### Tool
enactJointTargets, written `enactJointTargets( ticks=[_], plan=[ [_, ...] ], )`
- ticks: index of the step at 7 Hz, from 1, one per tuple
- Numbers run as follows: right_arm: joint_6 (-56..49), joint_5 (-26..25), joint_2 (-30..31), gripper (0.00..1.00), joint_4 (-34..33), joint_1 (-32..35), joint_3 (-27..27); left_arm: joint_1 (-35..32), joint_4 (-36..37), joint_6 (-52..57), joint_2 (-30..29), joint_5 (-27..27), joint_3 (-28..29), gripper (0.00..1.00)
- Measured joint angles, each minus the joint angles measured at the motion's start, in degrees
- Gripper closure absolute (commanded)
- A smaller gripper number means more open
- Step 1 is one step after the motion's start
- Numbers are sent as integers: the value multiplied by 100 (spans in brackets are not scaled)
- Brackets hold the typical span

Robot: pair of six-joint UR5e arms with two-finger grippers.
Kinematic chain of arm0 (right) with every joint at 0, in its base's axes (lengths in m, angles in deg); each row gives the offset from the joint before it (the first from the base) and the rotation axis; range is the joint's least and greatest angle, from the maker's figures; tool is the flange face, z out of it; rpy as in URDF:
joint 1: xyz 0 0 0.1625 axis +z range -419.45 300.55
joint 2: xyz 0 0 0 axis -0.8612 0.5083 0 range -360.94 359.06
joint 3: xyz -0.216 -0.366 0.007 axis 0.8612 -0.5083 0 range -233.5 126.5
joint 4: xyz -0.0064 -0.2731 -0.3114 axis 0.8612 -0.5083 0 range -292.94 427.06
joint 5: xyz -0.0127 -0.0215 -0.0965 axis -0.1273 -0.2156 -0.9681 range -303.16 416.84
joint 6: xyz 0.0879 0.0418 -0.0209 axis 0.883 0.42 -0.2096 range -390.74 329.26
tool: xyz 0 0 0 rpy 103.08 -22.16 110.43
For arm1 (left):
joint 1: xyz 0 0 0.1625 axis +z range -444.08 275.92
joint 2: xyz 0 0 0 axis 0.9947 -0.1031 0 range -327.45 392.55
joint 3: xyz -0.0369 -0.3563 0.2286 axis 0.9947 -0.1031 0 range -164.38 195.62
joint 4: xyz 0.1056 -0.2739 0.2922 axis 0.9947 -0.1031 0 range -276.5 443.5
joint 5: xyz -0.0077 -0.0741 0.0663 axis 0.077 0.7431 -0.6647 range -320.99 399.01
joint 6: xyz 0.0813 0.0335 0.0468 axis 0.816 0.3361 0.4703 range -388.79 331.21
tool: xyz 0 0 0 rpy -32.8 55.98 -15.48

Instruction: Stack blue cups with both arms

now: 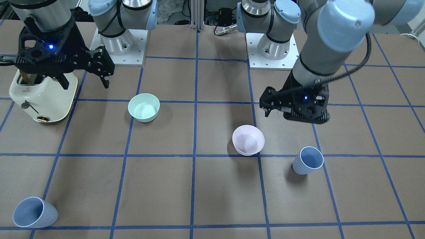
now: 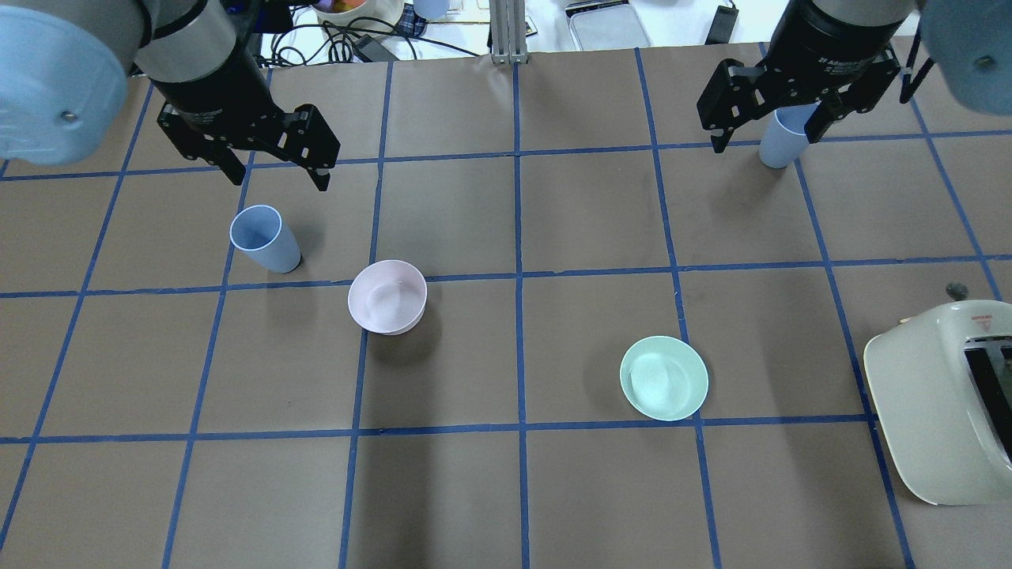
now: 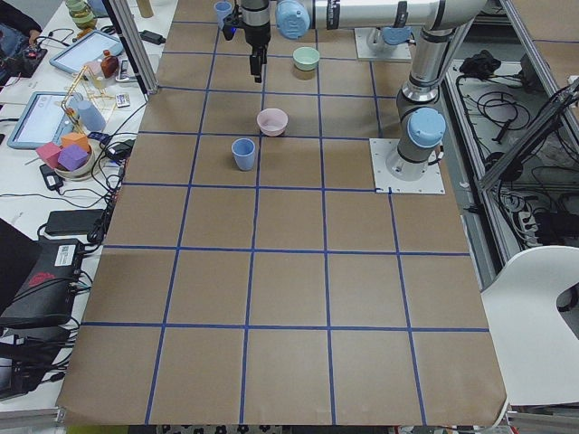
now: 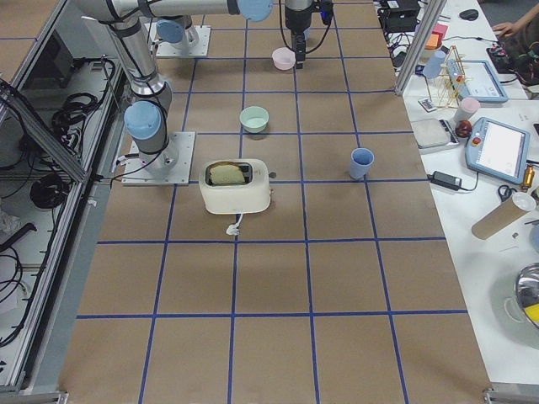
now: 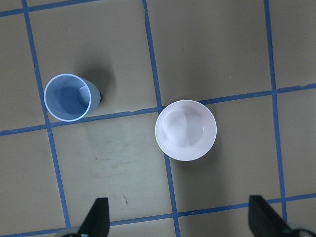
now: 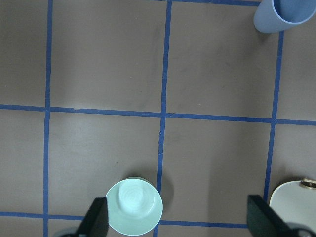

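Showing the left black two-finger gripper [image 2: 281, 182] held high with fingers spread wide, near one upright matte dusty-blue tapered plastic cup [image 2: 265, 237] just beside a pale pink round bowl [image 2: 387, 296]; presumably raised to clear the rims. Shows the right black gripper [image 1: 84, 82] likewise agape, seemingly nearer a mint-green round bowl [image 1: 143, 107] than the second blue cup [image 1: 35, 212], well apart. Awaiting a first grasp; no stacking yet.
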Motion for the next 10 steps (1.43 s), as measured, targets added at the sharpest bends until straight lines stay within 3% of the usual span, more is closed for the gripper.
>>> enactJointTargets(
  ticks=[2,3,5,6,10],
  plan=[
    [-1,0,-3,0,0,0,1,262,852,15,-894,-323,-35,0],
    [-3,0,-3,0,3,0,4,394,1008,5,-1181,-605,-93,11],
    [-1,0,-3,0,1,0,8,531,1103,-23,-1390,-927,-326,91],
    [-3,0,-3,0,-1,1,12,607,1136,-11,-1413,-953,-455,100],
    [1,0,-3,0,-2,9,26,619,1178,23,-1362,-826,-414,100]
  ],
)
